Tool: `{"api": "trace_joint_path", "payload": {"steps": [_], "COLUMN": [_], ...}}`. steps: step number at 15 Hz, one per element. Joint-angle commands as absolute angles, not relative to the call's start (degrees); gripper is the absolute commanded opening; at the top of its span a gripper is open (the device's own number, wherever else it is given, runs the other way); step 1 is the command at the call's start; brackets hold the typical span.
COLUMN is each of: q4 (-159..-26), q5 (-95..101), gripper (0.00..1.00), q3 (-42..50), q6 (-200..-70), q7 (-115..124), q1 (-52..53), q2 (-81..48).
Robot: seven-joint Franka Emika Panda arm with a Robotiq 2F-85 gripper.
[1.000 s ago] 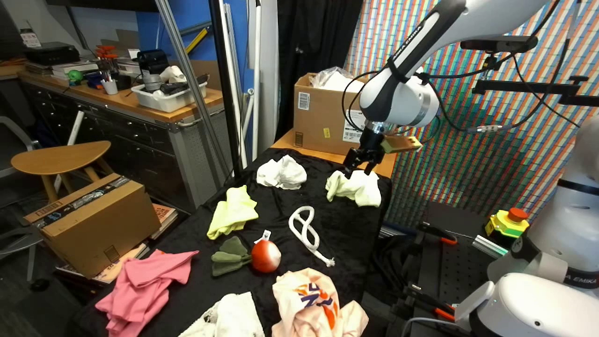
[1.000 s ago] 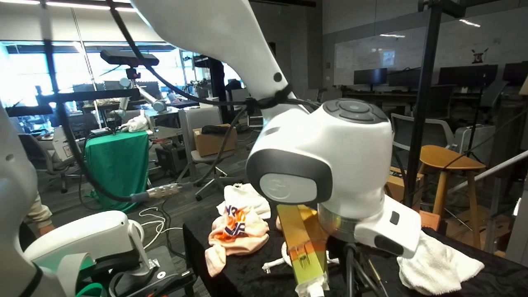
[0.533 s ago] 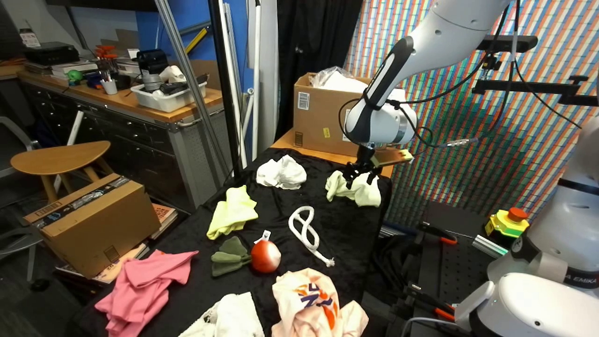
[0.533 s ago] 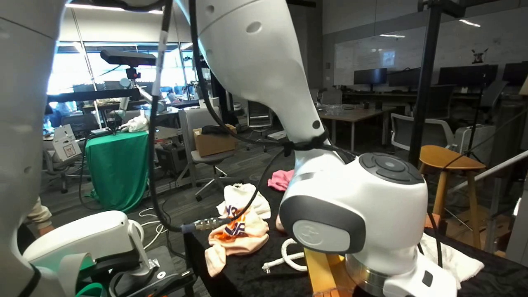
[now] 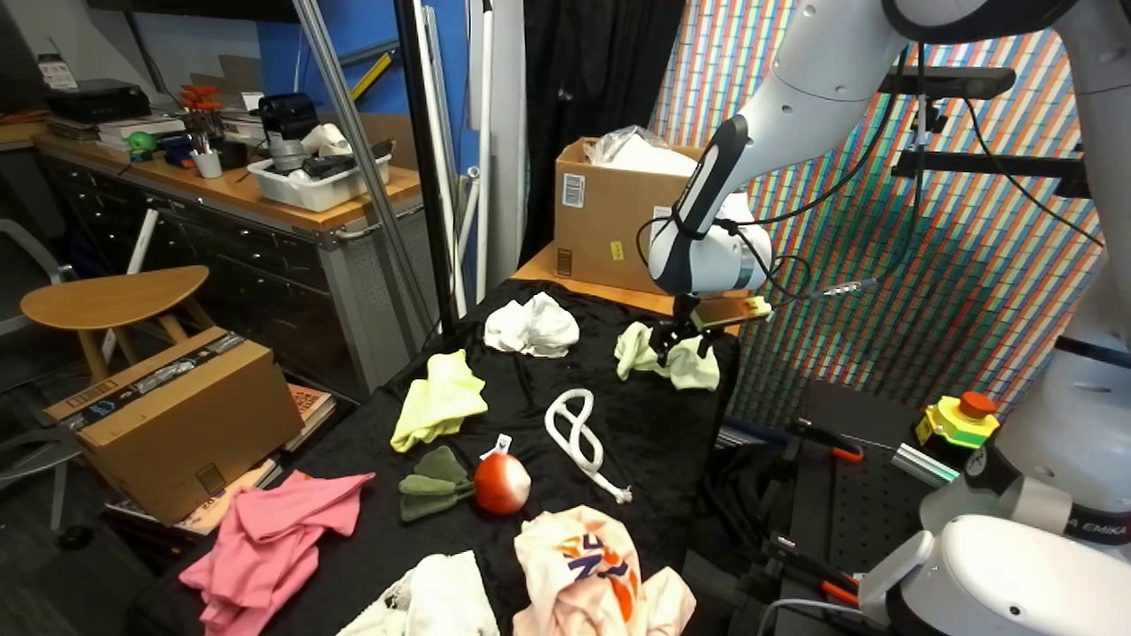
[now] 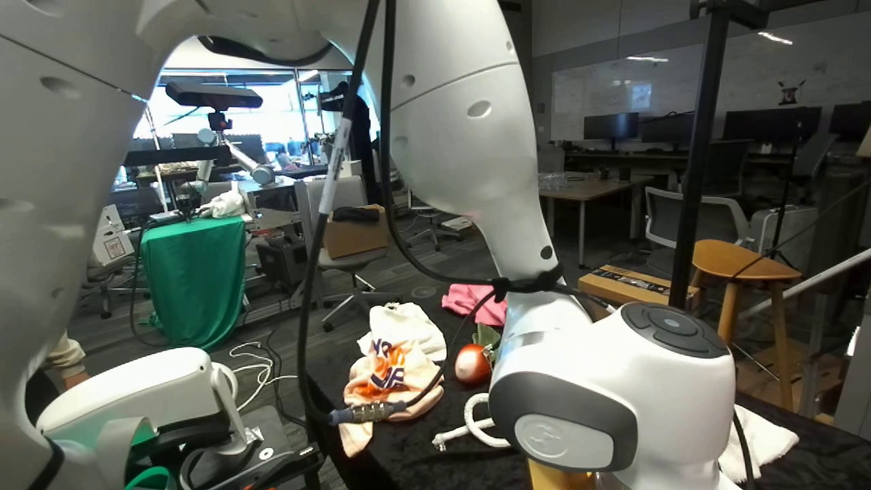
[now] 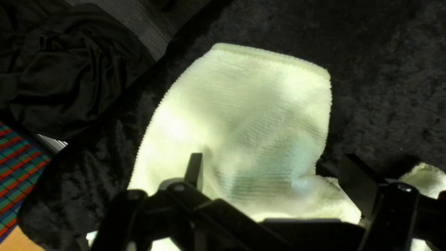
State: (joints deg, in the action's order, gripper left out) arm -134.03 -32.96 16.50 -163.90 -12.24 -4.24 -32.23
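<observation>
My gripper [image 5: 683, 352] is low over a pale yellow-green cloth [image 5: 695, 367] at the far right corner of the black-covered table in an exterior view. In the wrist view the gripper [image 7: 273, 159] is open with its two fingers wide apart. The crumpled cloth [image 7: 240, 101] lies between and beyond them. The left finger stands against the cloth's surface. The right finger is at the cloth's edge, over the black cover; whether it touches the cloth I cannot tell. In an exterior view the gripper is hidden below the arm's wrist [image 6: 612, 395].
A white cloth [image 5: 532, 327], yellow cloth [image 5: 442, 402], white rope [image 5: 608, 483], toy onion [image 5: 502, 484], pink cloth [image 5: 283, 530], white lacy cloth [image 5: 442, 601] and peach printed cloth [image 5: 579, 548] lie on the table. A cardboard box [image 5: 610, 221] stands behind. Cables [image 6: 316, 272] hang along the arm.
My gripper has come down from above the pale cloth to its level. In an exterior view the wrist moved right and down, uncovering the onion. The cloths have not visibly moved.
</observation>
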Motion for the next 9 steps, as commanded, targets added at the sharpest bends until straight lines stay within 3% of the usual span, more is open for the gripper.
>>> {"api": "trace_joint_path", "payload": {"steps": [1,4,5,9], "q4": [-132.19,-131.64,-131.51,-131.49], "q5": [-25.20,-21.28,-20.27,-17.99], "gripper": [1.00,1.00,0.79,0.51], "q3": [13.63,13.11,13.12,12.29], "q6": [-168.02,-170.37,-170.79,-170.98], "q7": [-3.33,1.75,3.03,5.56], "q1": [-8.88,-10.41,-10.68,-11.86], "q2": [-33.97,-34.69,-34.85,-34.78]}}
